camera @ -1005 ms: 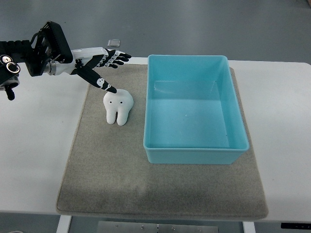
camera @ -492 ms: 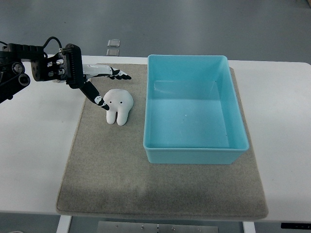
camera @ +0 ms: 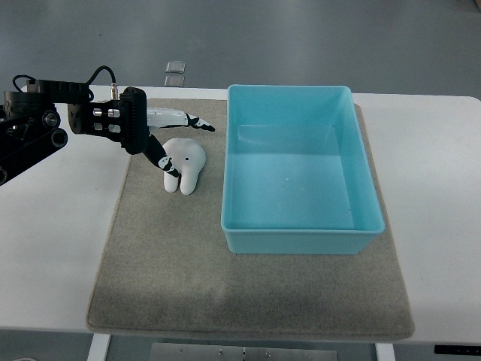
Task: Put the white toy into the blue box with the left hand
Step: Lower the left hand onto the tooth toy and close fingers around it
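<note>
— Reaching in from the left edge, the left robot hand [camera: 171, 143] is sitting right at the white toy [camera: 183, 162], with its fingers spread apart rather than curled. What is it actually holding?

— Nothing that is showing as a firm grip. The upper fingers [camera: 197, 122] are stretching out past the top of the toy, while the thumb is angling down across the toy's left side and appears to be touching it. The toy is lying between them, but the hand is not closing around it.

— And where is the toy resting?

— It is lying on the grey mat [camera: 173, 263], in the mat's upper left part, just beside the left wall of the blue box [camera: 302, 239] but not touching it. It is shaped like a tooth, and its two rounded roots are pointing toward the near edge of the mat. It is tilting a little to the right.

— How is the box sitting?

— It is standing open-topped on the right half of the same mat, its long sides running away from the robot. Its floor is showing plain blue all the way across.

— Is the right arm showing anywhere?

— No, only the left arm's dark forearm is coming in over the white tabletop [camera: 56, 248], with a cable looping above the wrist. Beyond the far edge of the tabletop, two small pale squares [camera: 175, 73] are lying on the grey floor; what they are is not clear.
</note>
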